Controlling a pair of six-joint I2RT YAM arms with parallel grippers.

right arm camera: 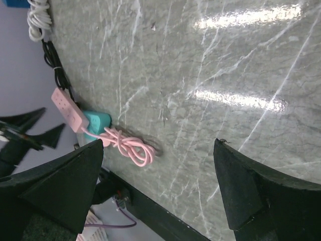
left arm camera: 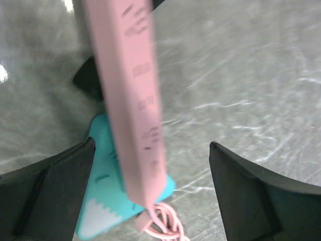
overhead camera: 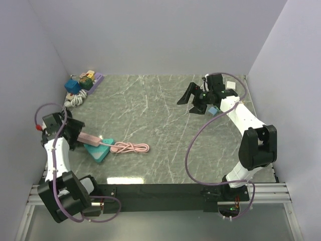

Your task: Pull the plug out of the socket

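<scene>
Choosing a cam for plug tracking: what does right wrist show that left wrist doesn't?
Only right wrist: the white coiled cable, a black cable, and the whole pink cable. Only left wrist: socket slots close up on the pink power strip. Both: that strip, the teal block, the marble table.

Glossy marble-look table [overhead camera: 165,125]; seemingly plastic pink socket [overhead camera: 89,137].
</scene>
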